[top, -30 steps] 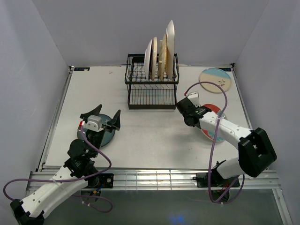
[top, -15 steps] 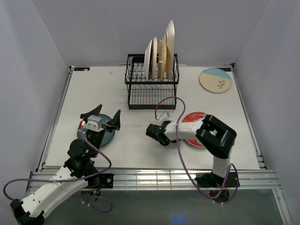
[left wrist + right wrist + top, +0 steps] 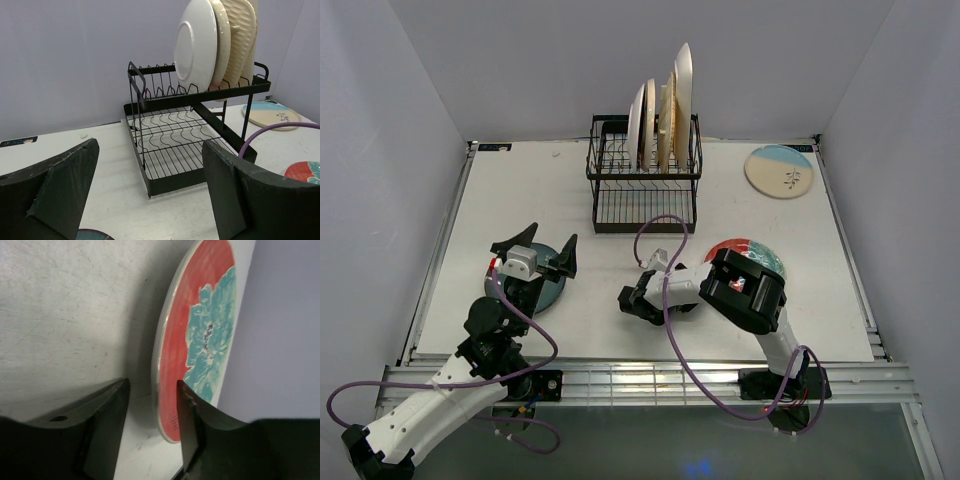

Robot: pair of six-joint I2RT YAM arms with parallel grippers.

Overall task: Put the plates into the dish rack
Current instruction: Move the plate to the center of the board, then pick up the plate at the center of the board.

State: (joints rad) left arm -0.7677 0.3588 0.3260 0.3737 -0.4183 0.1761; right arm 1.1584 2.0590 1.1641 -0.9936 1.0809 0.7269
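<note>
- Top view: the left claw (image 3: 538, 249) is hovering, spread wide, over the dark teal plate (image 3: 549, 291). The right claw (image 3: 631, 300) is sitting low over the bare mid-tabletop (image 3: 520, 190), just beside the red-teal floral plate (image 3: 761, 259). The cream-and-blue plate (image 3: 779, 171) is lying far right, and the racked plates (image 3: 665, 110) are standing in the upper tier of the dish rack (image 3: 644, 205).
- Left wrist view: the fingers are framing the rack, with nothing between them.
- Right wrist view: the jaws are standing partly apart, pinching nothing, with the red-teal plate lying flat beyond them.
- Handling (judgement): the plates are looking stiff, glazed, slippery and breakable. The rim is looking like the best hold.
- Versus one second ago: the right arm is sweeping from beside the rack toward centre, its claw parting from pressed together. The left arm is unchanged.
</note>
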